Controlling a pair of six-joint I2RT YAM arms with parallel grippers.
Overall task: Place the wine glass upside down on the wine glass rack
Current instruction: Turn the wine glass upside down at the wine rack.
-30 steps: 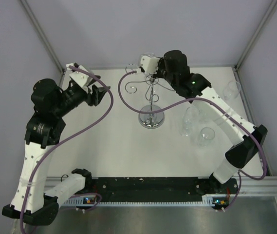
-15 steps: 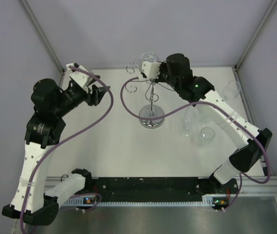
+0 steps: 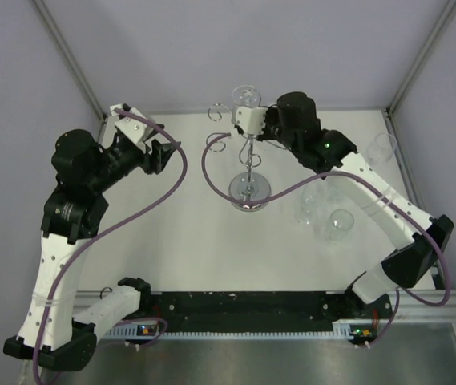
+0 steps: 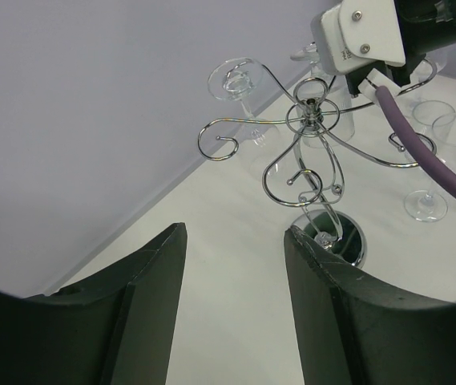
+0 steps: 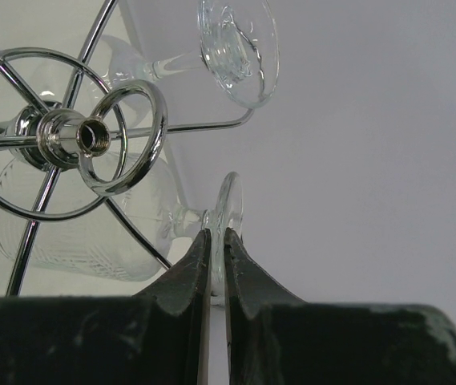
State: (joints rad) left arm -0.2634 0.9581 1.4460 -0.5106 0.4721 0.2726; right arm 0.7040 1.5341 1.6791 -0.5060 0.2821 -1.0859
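Top external view: the wine glass rack (image 3: 248, 192) stands mid-worktop (image 3: 179, 233), with its round mirrored base down and its scroll arms spread at the top.
Right arm (image 3: 348, 172): it reaches in from the right, with its wrist at the top of the rack on the far side.
Right jaws: pressed almost together, pinching the thin edge of the wine glass's foot.
Wine glass (image 5: 71, 233): held at the rack's top. In the right wrist view the foot is at the jaws, the stem runs away from them, and the ribbed bowl lies beyond, behind the rack's top ring and wires. I cannot tell whether the stem sits in a scroll arm.
Hung glass (image 3: 245, 96): it is upside down on a far scroll arm, with its foot resting on the curl and its bowl below.
Spare glasses (image 3: 317, 200): they stand on the worktop to the right of the rack, apart from it.
Left arm (image 3: 91, 164): it is well to the left of the rack and turned toward it.
Left jaws: spread, with nothing between them. The left wrist view looks through the gap at the rack.
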